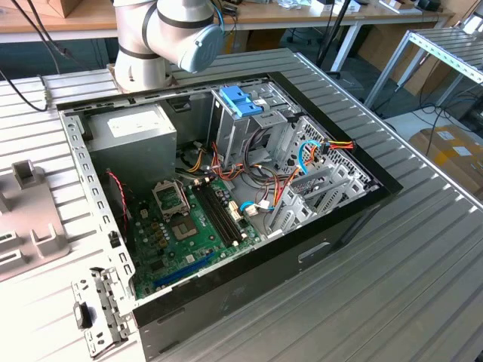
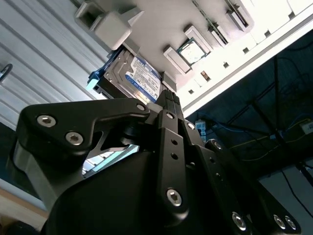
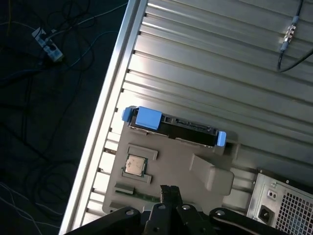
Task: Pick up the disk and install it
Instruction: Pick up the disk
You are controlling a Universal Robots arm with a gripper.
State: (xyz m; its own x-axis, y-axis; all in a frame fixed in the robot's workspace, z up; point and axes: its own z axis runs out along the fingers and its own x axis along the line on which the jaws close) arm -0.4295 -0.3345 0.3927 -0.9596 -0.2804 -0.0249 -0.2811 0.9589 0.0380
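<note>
The disk is a flat dark drive with bright blue rails and a blue tab. It stands on its edge in a slot at the rim of a grey fixture tray on the ribbed metal table. In the second wrist view the disk shows a blue and white label. My gripper hangs above the tray, a short way off the disk and not touching it. Its two black fingers are pressed together with nothing between them, as the gripper also appears in the second wrist view.
A processor chip lies in the same tray. An open computer case fills the table's middle, with a grey power supply, a drive cage with a pale blue latch and loose cables. The arm's base stands behind it. The table edge runs close to the tray.
</note>
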